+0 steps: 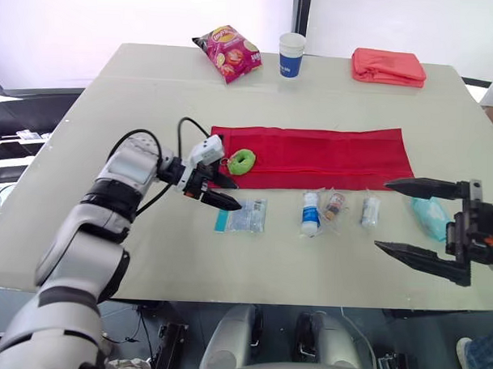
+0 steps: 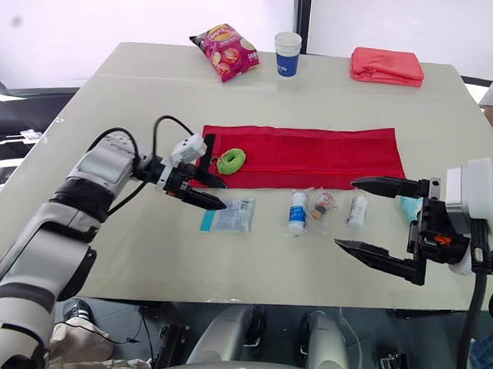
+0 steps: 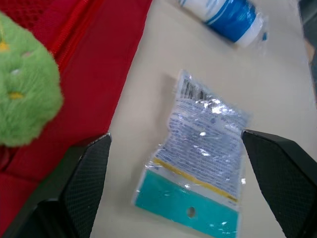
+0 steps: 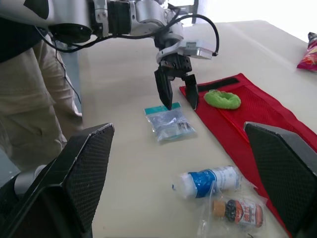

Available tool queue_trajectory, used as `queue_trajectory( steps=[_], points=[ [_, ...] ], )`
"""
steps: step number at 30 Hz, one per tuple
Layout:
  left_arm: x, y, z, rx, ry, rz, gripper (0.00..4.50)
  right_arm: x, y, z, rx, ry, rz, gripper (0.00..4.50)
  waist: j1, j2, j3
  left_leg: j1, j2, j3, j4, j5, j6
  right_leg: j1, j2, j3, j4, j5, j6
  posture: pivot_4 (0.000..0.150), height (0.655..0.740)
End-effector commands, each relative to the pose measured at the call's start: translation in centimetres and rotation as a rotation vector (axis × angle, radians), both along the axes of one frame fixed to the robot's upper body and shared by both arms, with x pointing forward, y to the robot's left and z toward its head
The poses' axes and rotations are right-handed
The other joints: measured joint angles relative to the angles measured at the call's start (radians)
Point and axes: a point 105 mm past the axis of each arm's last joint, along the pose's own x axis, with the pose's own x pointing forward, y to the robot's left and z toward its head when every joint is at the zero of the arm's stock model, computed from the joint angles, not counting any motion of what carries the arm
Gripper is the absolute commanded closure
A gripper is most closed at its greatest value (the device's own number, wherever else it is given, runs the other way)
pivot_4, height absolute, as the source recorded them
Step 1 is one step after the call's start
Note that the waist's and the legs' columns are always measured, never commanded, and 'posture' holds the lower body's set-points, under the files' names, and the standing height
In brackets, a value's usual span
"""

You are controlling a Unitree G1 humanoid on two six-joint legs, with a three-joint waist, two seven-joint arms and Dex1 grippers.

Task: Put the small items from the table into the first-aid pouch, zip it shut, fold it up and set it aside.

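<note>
The left gripper (image 1: 236, 195) hangs at the near left corner of the red pouch (image 1: 328, 155), which lies unfolded flat across the middle of the table (image 1: 152, 100). Its two fingers stand moderately apart and hold nothing. The right wrist view shows one fingertip over the teal end of the clear packet (image 1: 245, 215) and the other close to the pouch's front edge; whether either touches cannot be told.

A green fuzzy ring (image 1: 242, 161) rests on the pouch's left end. The left wrist view adds what the head views miss: the pouch's mesh and zip line, and the packet's barcode, yellow stripe and hang hole.

In front of the pouch, running rightward from the packet, lie a white bottle (image 1: 311, 213) with a blue label, a clear sachet (image 1: 335, 205) holding a small brown vial, and a white roll (image 1: 370, 211). A teal wrapped pack (image 1: 430, 215) sits off the pouch's near right corner; in the right eye view the arm covers most of it.

The right gripper (image 1: 381, 215) hovers there too, fingers spread wide and empty.

Behind the pouch stand a chips bag (image 1: 228, 52), a paper cup (image 1: 291, 54) and a folded coral cloth (image 1: 388, 66). The right wrist view shows a person (image 4: 39, 99) in tan trousers beside the table.
</note>
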Motion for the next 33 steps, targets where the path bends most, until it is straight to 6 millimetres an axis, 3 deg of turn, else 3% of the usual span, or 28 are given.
queue_trajectory(
  steps=[1, 4, 6, 7, 10, 13, 16, 22, 26, 30, 33],
  points=[
    [-0.3, -0.1, -0.5, 0.063, 0.018, -0.104, 0.03, -0.8, 0.3, 0.6, -0.002, -0.042, -0.006, 0.00, 0.002, 0.000, 0.000, 0.000, 0.000, 0.000, 0.001, 0.000, 0.000, 0.000, 0.000, 0.000, 0.000, 0.000, 0.000, 0.150, 0.7400],
    [-0.1, -1.3, -0.6, 0.106, 0.003, -0.179, 0.03, -1.1, 0.3, 0.6, 0.005, -0.044, -0.032, 0.00, 0.003, 0.000, 0.000, 0.000, 0.000, 0.000, 0.001, -0.001, 0.002, 0.000, -0.001, 0.000, 0.000, -0.001, 0.002, 0.150, 0.7400],
    [-0.3, -1.9, -0.6, 0.119, -0.001, -0.225, 0.52, -1.3, 0.3, 0.5, 0.009, -0.046, -0.047, 0.00, 0.003, 0.000, 0.000, 0.000, 0.000, -0.001, 0.002, -0.003, 0.005, 0.001, -0.001, -0.001, 0.000, -0.001, 0.005, 0.150, 0.7400],
    [-0.5, -2.1, -0.6, 0.117, 0.002, -0.241, 0.96, -1.3, 0.3, 0.5, 0.012, -0.047, -0.052, 0.00, 0.001, 0.000, 0.000, 0.000, 0.000, -0.001, 0.003, -0.003, 0.005, 0.001, -0.002, -0.001, 0.000, -0.001, 0.006, 0.150, 0.7400],
    [-1.2, -2.5, -0.7, 0.118, 0.019, -0.291, 1.75, -1.4, 0.4, 0.4, 0.019, -0.047, -0.062, 0.00, -0.003, 0.000, 0.000, 0.000, 0.000, 0.000, 0.003, -0.003, 0.006, 0.001, -0.002, -0.001, 0.000, 0.000, 0.004, 0.150, 0.7400],
    [-2.0, -2.0, -1.7, 0.162, 0.039, -0.343, 2.94, -1.4, 0.5, 0.3, 0.024, -0.046, -0.071, 0.00, -0.003, 0.000, 0.000, -0.001, 0.000, 0.000, 0.004, -0.002, 0.004, 0.000, -0.002, -0.001, 0.000, 0.001, 0.002, 0.150, 0.7400],
    [-2.4, -1.4, -2.6, 0.186, 0.051, -0.358, 4.42, -1.3, 0.5, 0.2, 0.026, -0.046, -0.076, 0.00, -0.005, 0.000, 0.000, -0.001, -0.001, 0.000, 0.004, -0.002, 0.004, 0.001, -0.002, -0.001, 0.000, 0.001, 0.002, 0.150, 0.7400],
    [-2.3, -1.1, -1.8, 0.084, 0.088, -0.267, 4.47, -1.1, 0.5, 0.0, 0.028, -0.044, -0.082, 0.00, -0.007, 0.000, 0.000, -0.001, 0.000, 0.000, 0.008, -0.005, 0.009, 0.001, -0.001, -0.001, 0.002, -0.001, 0.006, 0.150, 0.7400],
    [-2.9, -0.8, 0.7, -0.106, 0.168, -0.142, 4.47, -0.6, 0.6, -0.1, 0.071, -0.037, -0.127, 0.00, -0.013, -0.001, 0.001, -0.001, 0.000, 0.000, 0.008, -0.005, 0.008, 0.001, -0.001, -0.001, 0.002, -0.001, 0.006, 0.150, 0.7400],
    [-3.4, -0.8, 3.7, -0.344, 0.212, 0.027, 4.47, 0.8, 2.0, -0.9, 0.198, 0.021, -0.224, 0.00, -0.027, -0.001, 0.001, -0.003, 0.000, -0.001, 0.010, -0.003, 0.005, 0.000, -0.001, -0.001, 0.003, -0.001, 0.006, 0.150, 0.7400],
    [-4.1, -2.1, 5.2, -0.473, 0.211, 0.153, 4.47, 2.1, 3.3, -2.2, 0.226, 0.094, -0.284, 0.00, -0.030, -0.001, 0.001, -0.003, 0.000, -0.003, 0.011, -0.003, 0.005, 0.000, -0.002, -0.002, 0.004, -0.001, 0.006, 0.150, 0.7400]
  ],
)
